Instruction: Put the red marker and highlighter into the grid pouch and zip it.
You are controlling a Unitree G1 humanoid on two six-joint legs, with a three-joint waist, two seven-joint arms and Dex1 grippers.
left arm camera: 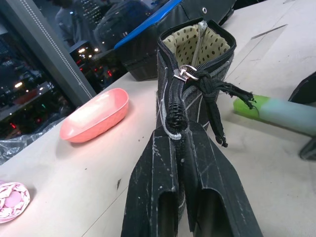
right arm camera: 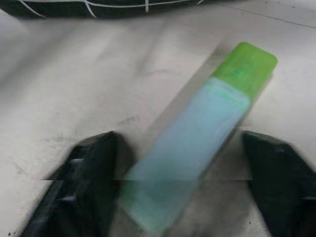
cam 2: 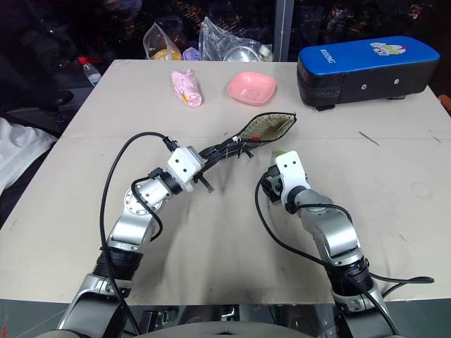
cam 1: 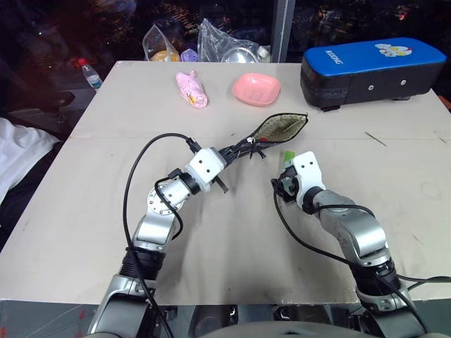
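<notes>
the left gripper (left arm camera: 183,163) is clamped on the grid pouch (cam 1: 280,127); something red shows in its open mouth. the right gripper (right arm camera: 173,185), fingers apart, straddles the highlighter (right arm camera: 197,133) on the desk (cam 1: 106,211).

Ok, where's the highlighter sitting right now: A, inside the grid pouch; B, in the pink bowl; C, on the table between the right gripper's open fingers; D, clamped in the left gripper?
C: the highlighter lies flat on the table, with the right gripper straddling it, one of its fingers on each side and not yet closed; the grid pouch, held by the left gripper, stands apart from it.
</notes>
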